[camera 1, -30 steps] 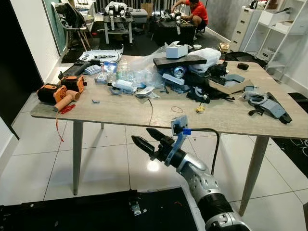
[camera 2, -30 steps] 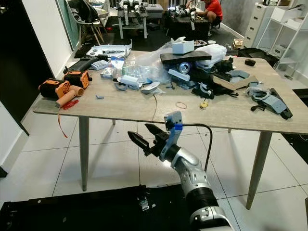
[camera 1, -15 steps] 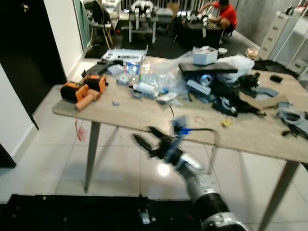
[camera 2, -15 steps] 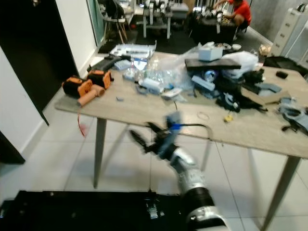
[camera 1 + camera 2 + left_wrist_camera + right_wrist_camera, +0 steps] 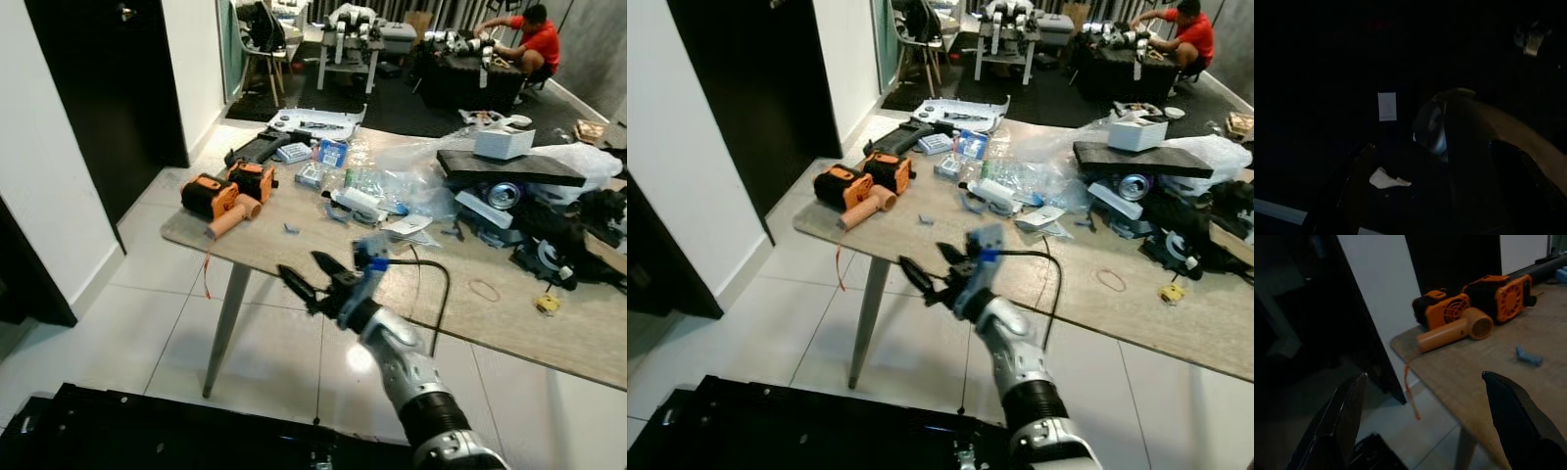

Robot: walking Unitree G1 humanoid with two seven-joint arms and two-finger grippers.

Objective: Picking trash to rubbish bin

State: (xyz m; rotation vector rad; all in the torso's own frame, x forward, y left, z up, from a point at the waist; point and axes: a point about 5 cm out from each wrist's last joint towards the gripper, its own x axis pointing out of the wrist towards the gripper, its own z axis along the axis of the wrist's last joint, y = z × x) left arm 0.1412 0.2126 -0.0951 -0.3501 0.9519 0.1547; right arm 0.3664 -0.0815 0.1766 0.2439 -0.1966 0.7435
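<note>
Before the cluttered table, the right hand hovers wide apart, empty; no writing legible.

White tiled floor gleams under a wood-topped table on slanted grey legs. A white wall and dark doorway stand left; more desks sit beyond.

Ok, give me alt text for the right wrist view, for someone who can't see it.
The right gripper, jaws wide open and empty, points at a wooden table's corner, where two orange tools and a small blue piece lie.
</note>
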